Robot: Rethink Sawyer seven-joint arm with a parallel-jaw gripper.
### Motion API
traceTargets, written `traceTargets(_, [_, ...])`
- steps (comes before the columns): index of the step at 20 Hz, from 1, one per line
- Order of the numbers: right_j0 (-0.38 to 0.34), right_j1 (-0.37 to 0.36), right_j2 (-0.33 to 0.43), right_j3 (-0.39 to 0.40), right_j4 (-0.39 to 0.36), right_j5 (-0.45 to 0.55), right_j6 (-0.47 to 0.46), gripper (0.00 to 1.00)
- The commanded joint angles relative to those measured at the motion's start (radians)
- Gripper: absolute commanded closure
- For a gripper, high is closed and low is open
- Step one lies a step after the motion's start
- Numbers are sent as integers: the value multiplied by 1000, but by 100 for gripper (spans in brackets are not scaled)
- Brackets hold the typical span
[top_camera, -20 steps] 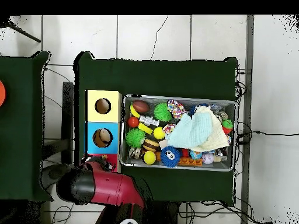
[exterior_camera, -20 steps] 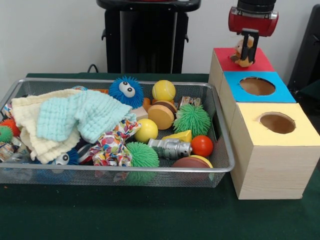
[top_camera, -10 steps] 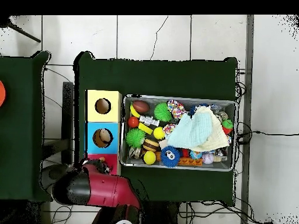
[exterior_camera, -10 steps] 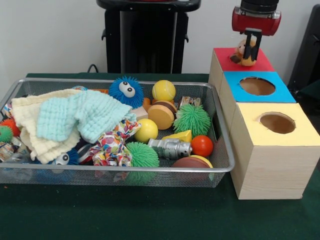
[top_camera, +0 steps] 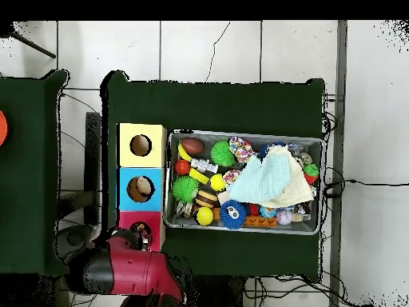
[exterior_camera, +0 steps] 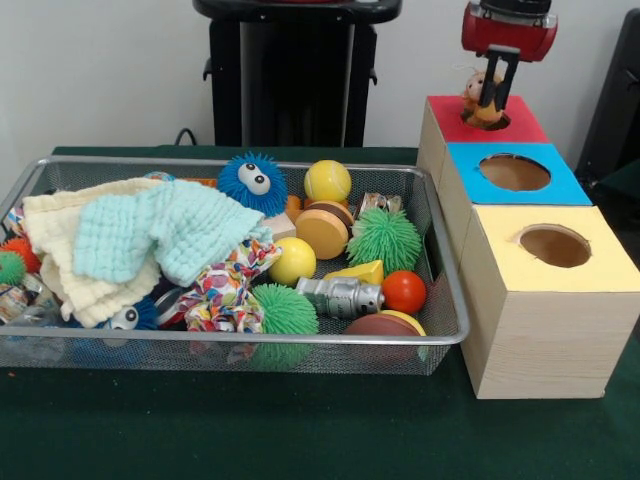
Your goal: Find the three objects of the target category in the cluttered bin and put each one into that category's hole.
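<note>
Setting: a dark green cloth-covered table [exterior_camera: 300, 440] before a pale wall, seen from the front; the overhead view shows a tiled floor around it.

Bin: a silver wire-mesh bin [exterior_camera: 445, 290] filling the left and centre of the front view, crowded with balls, spiky rubber toys and folded cloths.

Boxes: three wooden boxes in a row at the right of the front view, the red-topped box [exterior_camera: 455, 125] farthest up, the blue-topped box [exterior_camera: 560, 185] in the middle, the yellow-topped box [exterior_camera: 600, 270] lowest; each top has a round hole.

Gripper: the red and black gripper [exterior_camera: 494, 85] at the upper right of the front view, its dark fingers closed narrowly on a small orange and tan toy figure [exterior_camera: 478, 100].

Task object: the toy figure hangs directly over the hole in the red top, apparently just above its rim.

Change: over the last second the gripper has kept its height and shifted up-frame, carrying the toy from beside the hole to over it; in the overhead view the arm has drawn toward the lower left.

Meaning: the toy now seems lined up for release into the red hole; the bin's remaining targets are still to be found.
</note>
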Motion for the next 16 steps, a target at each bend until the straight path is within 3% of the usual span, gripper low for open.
traceTargets(1, [-16, 59, -30, -3, -41, 60, 147, 100])
traceTargets(9, [-83, 82, 52, 22, -50, -91, 136, 100])
traceTargets(10, [-98, 78, 74, 33, -43, -127, 150, 0])
traceTargets(16, [-72, 59, 54, 40, -29, -137, 181, 0])
